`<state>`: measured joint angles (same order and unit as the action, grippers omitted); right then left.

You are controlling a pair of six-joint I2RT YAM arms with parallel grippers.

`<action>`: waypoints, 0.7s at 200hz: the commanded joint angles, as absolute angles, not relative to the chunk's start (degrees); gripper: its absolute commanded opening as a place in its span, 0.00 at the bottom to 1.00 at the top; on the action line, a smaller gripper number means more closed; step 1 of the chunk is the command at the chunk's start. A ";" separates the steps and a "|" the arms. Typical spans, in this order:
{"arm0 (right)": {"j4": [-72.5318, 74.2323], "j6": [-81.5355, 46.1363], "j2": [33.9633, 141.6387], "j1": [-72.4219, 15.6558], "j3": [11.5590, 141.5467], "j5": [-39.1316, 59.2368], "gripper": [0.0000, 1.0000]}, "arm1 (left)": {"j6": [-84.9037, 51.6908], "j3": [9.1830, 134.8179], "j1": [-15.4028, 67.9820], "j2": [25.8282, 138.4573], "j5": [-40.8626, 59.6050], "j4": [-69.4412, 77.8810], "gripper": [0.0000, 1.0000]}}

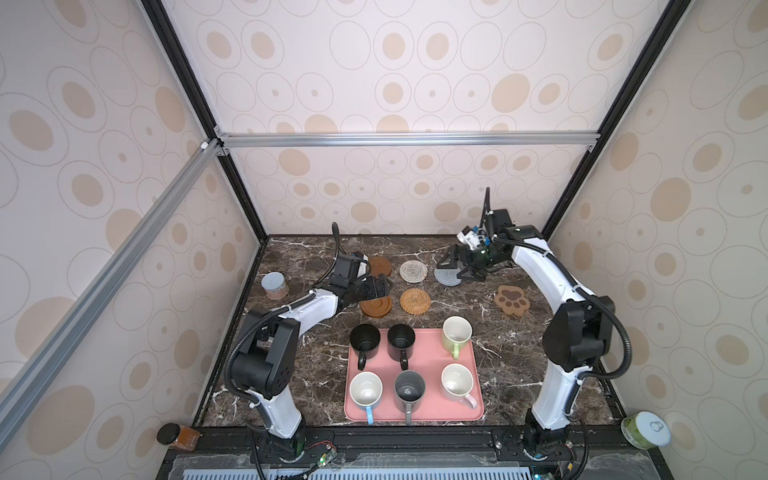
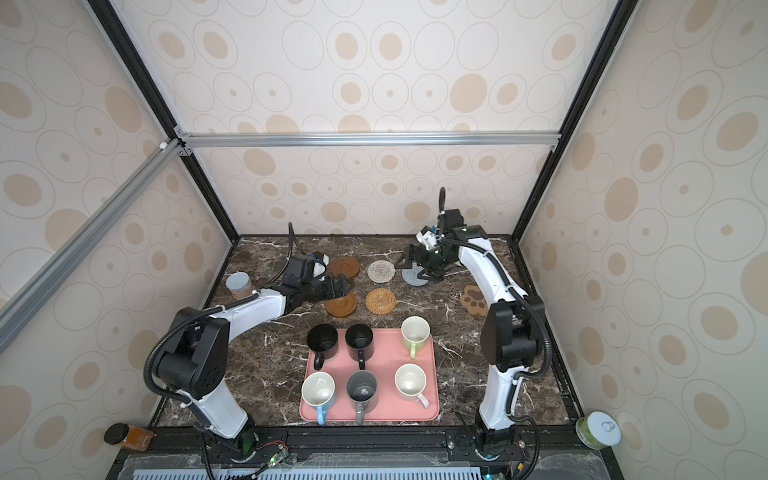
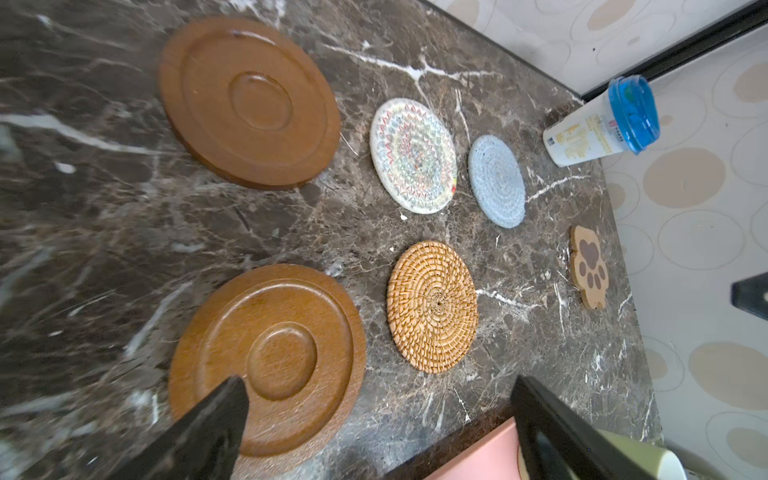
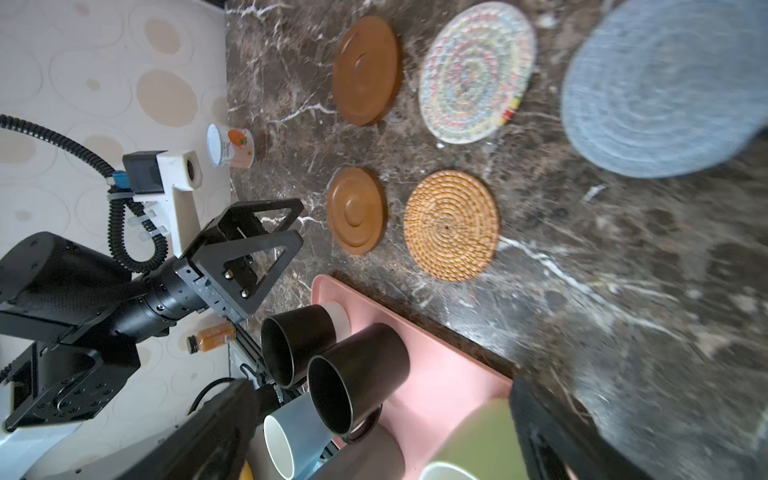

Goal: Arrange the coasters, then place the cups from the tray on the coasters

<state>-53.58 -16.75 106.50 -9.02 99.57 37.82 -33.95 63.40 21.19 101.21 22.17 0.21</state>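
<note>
The flat pink rectangular tray (image 1: 428,357) holds all six handled mugs (image 1: 409,388); six flat coasters (image 1: 415,301) lie beyond it. Both grippers gape empty, the left gripper (image 1: 377,291) above a brown ringed disc (image 1: 376,311), the right gripper (image 1: 457,268) above the grey-blue woven round (image 1: 446,277). Only the left wrist view shows a blue-lidded white tub (image 3: 598,120).

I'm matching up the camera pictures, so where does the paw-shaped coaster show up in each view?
In a top view: the paw-shaped coaster lies right of the rattan coaster, apart from the rest.
In a top view: same spot, right of the rattan coaster.
Left wrist: the paw-shaped coaster lies beyond the rattan coaster, near the table edge.
Right wrist: not in it.
Landmark: the rattan coaster, in all four views.
</note>
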 commanded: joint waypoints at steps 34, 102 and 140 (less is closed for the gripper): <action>-52.61 -14.85 96.76 -1.67 88.12 33.37 0.99 | -30.32 70.49 23.04 108.21 23.66 -4.84 1.00; -50.86 -14.86 92.13 0.88 80.62 31.82 0.99 | -30.15 69.61 23.12 112.33 25.34 -3.41 1.00; -49.84 -15.67 90.98 1.01 78.71 31.90 0.99 | -29.37 69.70 23.12 113.88 22.79 -3.77 1.00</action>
